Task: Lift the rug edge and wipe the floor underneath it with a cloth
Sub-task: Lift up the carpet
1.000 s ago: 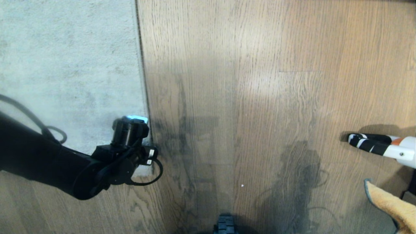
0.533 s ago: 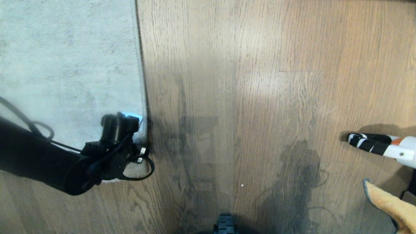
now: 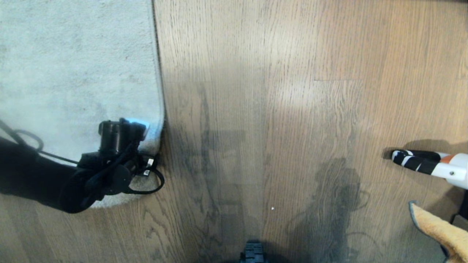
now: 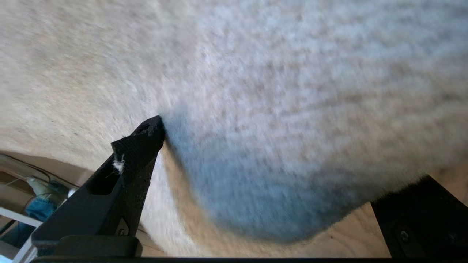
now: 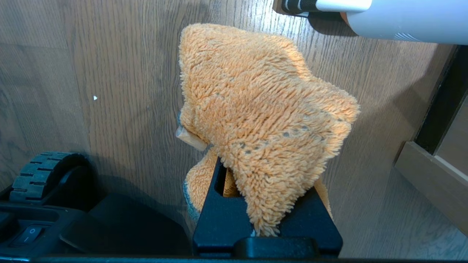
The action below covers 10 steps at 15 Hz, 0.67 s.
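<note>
The pale grey rug (image 3: 73, 65) covers the left part of the brown plank floor (image 3: 274, 109). Its near corner is bowed into a rounded hump under my left arm (image 3: 106, 171). In the left wrist view my left gripper (image 4: 289, 157) is open wide over that corner (image 4: 278, 175). One fingertip (image 4: 146, 135) presses into the pile and the other finger (image 4: 420, 215) sits beyond the edge, over bare floor. My right gripper (image 5: 256, 204) is shut on the orange fuzzy cloth (image 5: 263, 109), held above the floor at the near right (image 3: 438, 230).
A white tube with a black-and-white striped tip (image 3: 427, 164) lies on the floor at the right, just beyond the cloth. My base wheel (image 3: 253, 254) shows at the near edge. Dark furniture (image 5: 442, 106) stands past the right arm.
My left arm has slid to the left along the rug. The rug's near corner moved with it, from a square corner to a rounded, pulled-in one. The right arm stayed still.
</note>
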{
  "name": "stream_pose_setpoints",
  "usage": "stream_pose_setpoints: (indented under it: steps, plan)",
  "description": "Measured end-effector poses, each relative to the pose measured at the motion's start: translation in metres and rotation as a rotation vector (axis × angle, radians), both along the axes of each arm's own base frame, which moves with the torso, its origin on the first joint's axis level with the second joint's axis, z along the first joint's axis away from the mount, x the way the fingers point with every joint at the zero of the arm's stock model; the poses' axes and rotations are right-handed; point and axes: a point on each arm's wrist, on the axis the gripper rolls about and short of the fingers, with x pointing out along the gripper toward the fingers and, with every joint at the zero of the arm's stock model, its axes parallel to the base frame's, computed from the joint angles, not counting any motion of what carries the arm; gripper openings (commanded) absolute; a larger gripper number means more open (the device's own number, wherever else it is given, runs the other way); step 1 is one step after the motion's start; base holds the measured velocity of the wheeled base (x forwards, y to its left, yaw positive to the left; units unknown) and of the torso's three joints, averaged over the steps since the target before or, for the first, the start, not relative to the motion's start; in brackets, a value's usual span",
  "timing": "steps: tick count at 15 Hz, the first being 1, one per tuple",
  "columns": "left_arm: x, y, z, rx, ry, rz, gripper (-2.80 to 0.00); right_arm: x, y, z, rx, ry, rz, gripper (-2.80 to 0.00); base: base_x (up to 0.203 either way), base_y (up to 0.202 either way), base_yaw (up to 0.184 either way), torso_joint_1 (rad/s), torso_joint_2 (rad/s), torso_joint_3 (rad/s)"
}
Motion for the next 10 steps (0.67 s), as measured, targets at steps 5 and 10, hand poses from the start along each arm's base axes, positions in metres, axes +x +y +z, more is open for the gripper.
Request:
stream_pose_setpoints:
  steps: [5,10]
  plan:
    - [0.001,0.008,0.022,0.058,-0.05,0.016,0.0,0.0,0.0,0.0,0.0,0.0,-0.001,-2.8,0.0,0.0,0.0,0.0,0.0,0.0]
    - [0.004,0.013,0.042,0.11,-0.131,0.01,0.0,0.0,0.0,0.0,0.0,0.0,-0.001,-2.8,0.0,0.0,0.0,0.0,0.0,0.0]
